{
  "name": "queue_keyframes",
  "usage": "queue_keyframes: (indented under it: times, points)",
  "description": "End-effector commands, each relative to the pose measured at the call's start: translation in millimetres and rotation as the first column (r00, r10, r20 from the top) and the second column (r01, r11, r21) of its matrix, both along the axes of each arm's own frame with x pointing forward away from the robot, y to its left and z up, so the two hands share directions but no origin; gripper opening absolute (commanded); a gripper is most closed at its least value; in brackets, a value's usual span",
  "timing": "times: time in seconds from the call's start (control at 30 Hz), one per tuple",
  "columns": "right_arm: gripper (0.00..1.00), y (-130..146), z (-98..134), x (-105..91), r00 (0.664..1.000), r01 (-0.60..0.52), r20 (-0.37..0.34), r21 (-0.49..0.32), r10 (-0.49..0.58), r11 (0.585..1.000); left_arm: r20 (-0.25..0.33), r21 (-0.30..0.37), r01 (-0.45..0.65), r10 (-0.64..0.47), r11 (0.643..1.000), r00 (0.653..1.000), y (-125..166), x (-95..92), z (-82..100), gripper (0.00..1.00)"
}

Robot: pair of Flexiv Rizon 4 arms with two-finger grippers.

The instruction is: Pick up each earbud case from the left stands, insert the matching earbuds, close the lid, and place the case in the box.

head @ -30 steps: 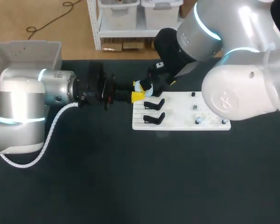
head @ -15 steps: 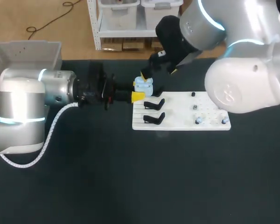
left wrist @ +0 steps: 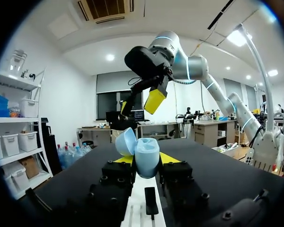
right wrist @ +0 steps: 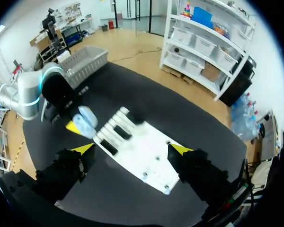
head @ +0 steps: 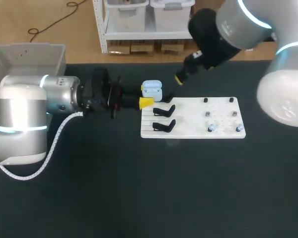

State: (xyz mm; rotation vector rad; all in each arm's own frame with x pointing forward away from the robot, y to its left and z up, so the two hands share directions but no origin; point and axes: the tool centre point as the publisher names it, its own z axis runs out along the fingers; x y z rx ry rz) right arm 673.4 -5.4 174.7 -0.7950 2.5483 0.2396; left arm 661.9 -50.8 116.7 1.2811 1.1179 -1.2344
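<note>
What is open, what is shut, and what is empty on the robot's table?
earbud case: lid open, held off the stands
left gripper: shut on the earbud case
right gripper: open, holding nothing
black stands: both empty

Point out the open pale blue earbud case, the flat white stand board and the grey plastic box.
pale blue earbud case [head: 152,90], head view, its middle.
flat white stand board [head: 191,124], head view, bare middle.
grey plastic box [head: 58,59], head view, side wall.
</note>
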Motion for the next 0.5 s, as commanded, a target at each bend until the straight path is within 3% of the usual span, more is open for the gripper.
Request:
queue_keyframes:
  times: [0.03, 0.5]
  points:
    - [1.00, -26.4, 0.6, -14.4, 1.000, 0.016, -0.002, -0.025, -0.016, 1.000, 0.000, 0.006, 0.006, -0.006, 1.000, 1.000, -0.7, -1.8, 0.7, 0.00]
    - [1.00, -80.3, -54.9, -36.5, 0.991, 0.030, -0.116, -0.261, -0.062, 0.965, -0.040, 0.041, 0.026, -0.025, 0.999, 0.999, -4.5, -3.1, -3.5, 0.00]
